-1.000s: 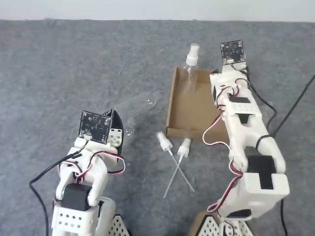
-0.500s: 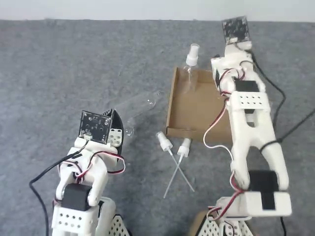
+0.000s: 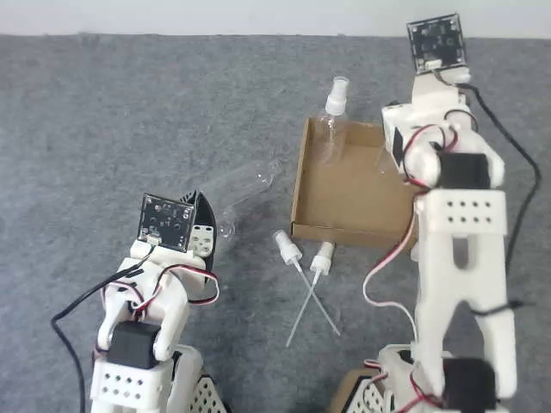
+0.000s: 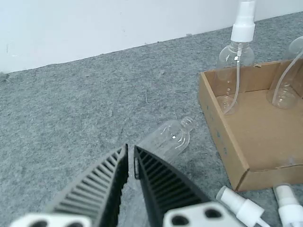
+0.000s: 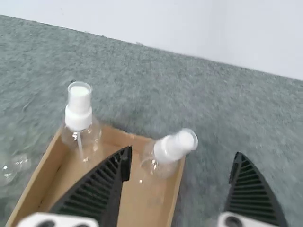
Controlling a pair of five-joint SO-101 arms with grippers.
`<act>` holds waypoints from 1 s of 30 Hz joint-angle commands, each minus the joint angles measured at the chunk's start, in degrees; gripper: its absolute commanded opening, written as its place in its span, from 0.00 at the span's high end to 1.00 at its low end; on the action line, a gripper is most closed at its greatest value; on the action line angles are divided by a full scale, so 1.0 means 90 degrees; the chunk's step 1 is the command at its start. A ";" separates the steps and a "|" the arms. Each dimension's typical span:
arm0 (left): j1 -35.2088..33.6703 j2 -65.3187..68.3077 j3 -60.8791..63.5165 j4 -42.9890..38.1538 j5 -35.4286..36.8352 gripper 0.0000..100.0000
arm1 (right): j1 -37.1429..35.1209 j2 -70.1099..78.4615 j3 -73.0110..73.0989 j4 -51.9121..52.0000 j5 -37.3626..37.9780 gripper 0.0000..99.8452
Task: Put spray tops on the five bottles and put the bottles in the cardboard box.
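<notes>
Left tool (image 4: 131,147): black ribbed jaws drawn together with only a slit between them, holding nothing.

Clear plastic bottle without a top (image 4: 166,138): on its side on the grey felt worktop (image 4: 71,104). Its base end is just beside the left tool's tips. The long axis slants away from the tool toward the box, open neck at the far end.

Shallow brown cardboard box (image 4: 215,120): beyond the bottle's neck, on the side toward the other arm.

Loose white spray tops with thin dip tubes (image 3: 287,247): two, tubes crossed, near the box's nearer wall.

Right tool (image 5: 182,156): jaws wide apart above the box's far end. A leaning capped clear bottle (image 5: 165,151) sits below and between them, and an upright capped clear bottle (image 5: 80,124) stands in the neighbouring corner.

Judgement: the bare bottle falls to the left arm, the right tool being well apart across the box. The left jaws must spread, then close across the bottle's width.
</notes>
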 commanded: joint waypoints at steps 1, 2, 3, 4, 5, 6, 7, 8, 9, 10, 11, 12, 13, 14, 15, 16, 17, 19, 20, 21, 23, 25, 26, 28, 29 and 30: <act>-0.0039 -0.0098 0.0005 -0.0147 -0.0010 0.99 | 0.0366 -0.0728 -0.0420 0.0435 0.0020 0.73; -0.0039 -0.0098 0.0044 -0.0166 -0.0010 0.99 | 0.0523 -0.0786 -0.0420 0.0562 0.0020 0.73; -0.0039 -0.0098 0.0054 -0.0176 -0.0010 0.99 | 0.0708 -0.0845 -0.0420 0.0708 0.0020 0.73; -0.0039 -0.0098 0.0054 -0.0176 -0.0010 0.99 | 0.0904 -0.0894 -0.0420 0.0845 0.0020 0.73; -0.0039 -0.0098 0.0054 -0.0176 -0.0010 0.99 | 0.1099 -0.0904 -0.0420 0.0991 0.0020 0.73; -0.0039 -0.0098 0.0054 -0.0176 -0.0010 0.99 | 0.1314 -0.0904 -0.0420 0.1138 0.0020 0.73; -0.0039 -0.0098 0.0054 -0.0176 -0.0010 0.99 | 0.1519 -0.0894 -0.0410 0.1294 0.0020 0.73; -0.0039 -0.0098 0.0054 -0.0176 -0.0010 0.99 | 0.1714 -0.0894 -0.0391 0.1431 0.0020 0.73; -0.0039 -0.0098 0.0054 -0.0176 -0.0010 0.99 | 0.1900 -0.0884 -0.0381 0.1587 0.0020 0.73; -0.0039 -0.0098 0.0054 -0.0176 -0.0020 0.99 | 0.2105 -0.0884 -0.0313 0.1695 0.0020 0.73; -0.0039 -0.0098 0.0054 -0.0176 -0.0020 0.99 | 0.2310 -0.0864 -0.0225 0.1783 0.0020 0.73; -0.0039 -0.0098 0.0054 -0.0176 -0.0010 0.99 | 0.2476 -0.0825 -0.0117 0.1812 0.0020 0.73; -0.0039 -0.0098 0.0054 -0.0176 -0.0010 0.99 | 0.2623 -0.0757 0.0010 0.1792 0.0029 0.73; -0.0039 -0.0098 0.0054 -0.0176 -0.0010 0.99 | 0.2759 -0.0650 0.0147 0.1773 0.0029 0.73; -0.0039 -0.0098 0.0054 -0.0176 -0.0010 0.99 | 0.2847 -0.0493 0.0283 0.1724 0.0029 0.73; -0.0039 -0.0098 0.0054 -0.0166 -0.0010 0.99 | 0.2906 -0.0308 0.0400 0.1646 0.0078 0.73; -0.0039 -0.0098 0.0054 -0.0166 -0.0010 0.99 | 0.2926 -0.0083 0.0498 0.1578 0.0254 0.73; -0.0039 -0.0098 0.0083 -0.0176 -0.0010 0.99 | 0.2906 0.0454 0.0664 0.1353 0.0664 0.73; -0.0039 -0.0098 0.0083 -0.0176 -0.0010 0.99 | 0.2838 0.0747 0.0703 0.1236 0.0703 0.73; -0.0039 -0.0098 0.0083 -0.0176 -0.0010 0.99 | 0.2759 0.1070 0.0713 0.1118 0.0694 0.73; -0.0039 -0.0098 0.0083 -0.0176 -0.0010 0.99 | 0.2672 0.1626 0.0694 0.0894 0.0488 0.73; -0.0039 -0.0098 0.0083 -0.0176 -0.0010 0.99 | 0.2642 0.2105 0.0684 0.0640 0.0244 0.73; -0.0039 -0.0098 0.0083 -0.0176 -0.0010 0.99 | 0.2613 0.2291 0.0635 0.0542 0.0186 0.73; -0.0039 -0.0098 0.0083 -0.0176 -0.0010 0.99 | 0.2603 0.2652 0.0547 0.0415 0.0117 0.73; -0.0039 -0.0098 0.0083 -0.0176 -0.0010 0.99 | 0.2603 0.2789 0.0527 0.0386 0.0117 0.73; -0.0039 -0.0098 0.0083 -0.0176 -0.0010 0.99 | 0.2593 0.2896 0.0518 0.0376 0.0127 0.73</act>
